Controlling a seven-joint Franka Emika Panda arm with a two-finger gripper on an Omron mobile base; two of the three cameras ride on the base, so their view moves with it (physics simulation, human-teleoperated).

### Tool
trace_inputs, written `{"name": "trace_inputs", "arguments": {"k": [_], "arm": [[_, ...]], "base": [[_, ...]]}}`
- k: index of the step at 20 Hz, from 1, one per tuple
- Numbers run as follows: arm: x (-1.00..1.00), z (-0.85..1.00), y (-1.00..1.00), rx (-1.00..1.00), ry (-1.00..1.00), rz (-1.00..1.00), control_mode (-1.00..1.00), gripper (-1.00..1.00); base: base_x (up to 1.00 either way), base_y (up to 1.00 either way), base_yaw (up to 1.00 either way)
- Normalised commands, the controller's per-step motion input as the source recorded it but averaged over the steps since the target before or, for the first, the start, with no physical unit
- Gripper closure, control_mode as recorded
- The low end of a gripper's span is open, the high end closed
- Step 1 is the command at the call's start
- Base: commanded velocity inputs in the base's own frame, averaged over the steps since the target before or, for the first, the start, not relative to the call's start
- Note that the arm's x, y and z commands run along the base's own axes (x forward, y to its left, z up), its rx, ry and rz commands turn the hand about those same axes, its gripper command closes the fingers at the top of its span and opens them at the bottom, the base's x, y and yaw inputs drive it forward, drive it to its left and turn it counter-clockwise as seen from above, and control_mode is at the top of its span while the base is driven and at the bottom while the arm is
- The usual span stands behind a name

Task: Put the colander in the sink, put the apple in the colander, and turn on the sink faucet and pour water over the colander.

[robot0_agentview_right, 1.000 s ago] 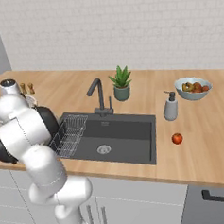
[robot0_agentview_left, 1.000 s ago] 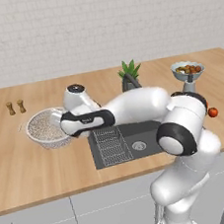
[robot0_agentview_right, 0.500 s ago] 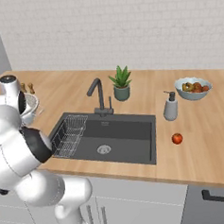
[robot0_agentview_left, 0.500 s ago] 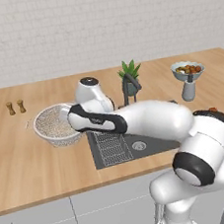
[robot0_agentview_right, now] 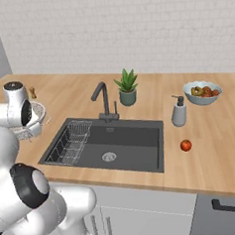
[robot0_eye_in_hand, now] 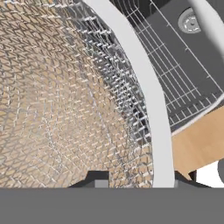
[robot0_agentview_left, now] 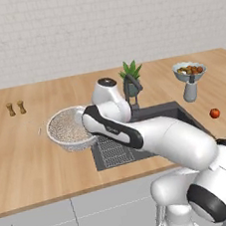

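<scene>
Right now the colander sits at the left edge of the sink, its rim reaching over the basin's left corner while most of its mesh bowl is over the wooden tabletop. From the left base view it looks slightly raised and tilted, though whether it touches the wood cannot be told. In the hand view the colander's pale rim runs up the frame between the two dark tips of the jaws, one tip inside the mesh bowl and the other outside it, so the jaws straddle the rim; whether they are pressed tight on it cannot be told from these pictures. Beyond the rim that view shows the rectangular wire rack and the round drain on the dark sink floor.

In the right base view the wire rack lies in the left part of the basin and the drain is in the middle. The sink faucet stands at the back edge, its spout arching to the left. The apple lies on the tabletop to the right of the sink, well apart from the colander. Behind it stand a soap dispenser and a fruit bowl, with a potted plant just beside the faucet. Two small shakers stand far left.
</scene>
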Motion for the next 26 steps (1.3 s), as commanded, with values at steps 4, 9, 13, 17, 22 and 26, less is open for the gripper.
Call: {"name": "trace_inputs", "arguments": {"k": [4, 9, 13, 17, 22, 26], "arm": [[-0.26, 0.09, -0.49, 0.00, 0.00, 0.00, -1.00, 1.00], [-0.33, 0.07, -0.40, 0.00, 0.00, 0.00, -1.00, 1.00], [-0.31, 0.01, -0.23, -0.06, 0.00, 0.00, -1.00, 1.00], [-0.27, 0.00, -0.28, -0.06, 0.00, 0.00, -1.00, 1.00], [-0.23, 0.00, -0.29, -0.06, 0.00, 0.00, -1.00, 1.00], [-0.19, 0.00, -0.40, -0.05, 0.00, 0.00, -1.00, 1.00]], "base": [[0.00, 0.00, 0.00], [0.00, 0.00, 0.00], [0.00, 0.00, 0.00], [0.00, 0.00, 0.00], [0.00, 0.00, 0.00], [0.00, 0.00, 0.00]]}}
